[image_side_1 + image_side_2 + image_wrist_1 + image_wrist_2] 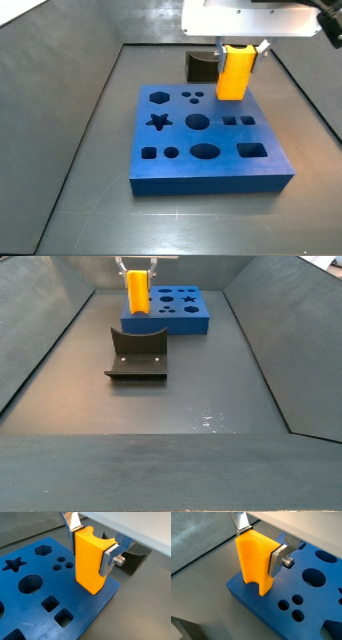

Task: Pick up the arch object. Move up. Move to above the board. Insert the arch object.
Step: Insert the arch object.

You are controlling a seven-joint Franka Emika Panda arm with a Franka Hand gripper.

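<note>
The arch object (89, 558) hangs pinched between the gripper (95, 542) fingers, over the board (201, 150) corner nearest the fixture (138, 354); judged, the insertion step; already aligned with the arch hole, next comes lowering

You see the yellow-orange plastic arch object (234, 71) clamped between the silver-plated gripper (93, 543), its shaded side deeper orange. At its six o'clock lies the thick blue square board (207, 165) patterned with dark cut-outs. The L-shaped fixture (138, 354) is dark on a grey floor (201, 396).
</note>
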